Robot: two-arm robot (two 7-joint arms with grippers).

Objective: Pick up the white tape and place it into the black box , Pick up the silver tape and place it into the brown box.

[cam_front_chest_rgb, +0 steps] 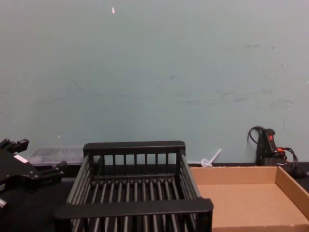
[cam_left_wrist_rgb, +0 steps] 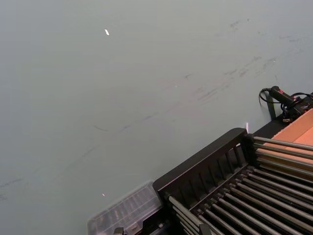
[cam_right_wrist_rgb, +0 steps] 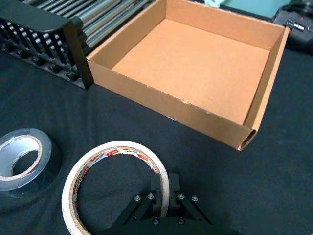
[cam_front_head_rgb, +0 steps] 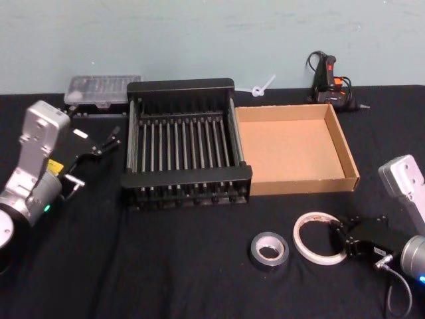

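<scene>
Looking across from the left, we've got the left gripper (cam_front_head_rgb: 106, 143) parked up off the black cloth-covered table (cam_front_head_rgb: 166, 266), just left of the black slatted plastic crate (cam_front_head_rgb: 186, 106), fingers spread apart and holding nothing.

The crate sits dead centre and we're using it as our landmark. Nothing in it yet. Touching its right wall is the wide shallow brown cardboard box (cam_front_head_rgb: 348, 156), also bare inside.

In front of the crate, a bit to the right, lies the small dull grey-silver duct tape roll (cam_front_head_rgb: 269, 249), flat on the cloth. Just right of that, nearly touching it, is the thin whitish tape roll with red print inside its core (cam_front_head_rgb: 317, 238), also lying flat.

We reckon both rolls are light and stiff enough, the white one being a skinny hoop that could flex or skid on the cloth if nudged sideways. Best bet looks like pinching across the ring wall, one finger inside the hole and one outside.

That's pretty much where the right gripper (cam_right_wrist_rgb: 160, 193) is: down at the white roll's right-hand edge, fingers straddling the band and closed in tight on it in the right wrist view. Looks to us like it's clamped, roll not lifted yet.
</scene>
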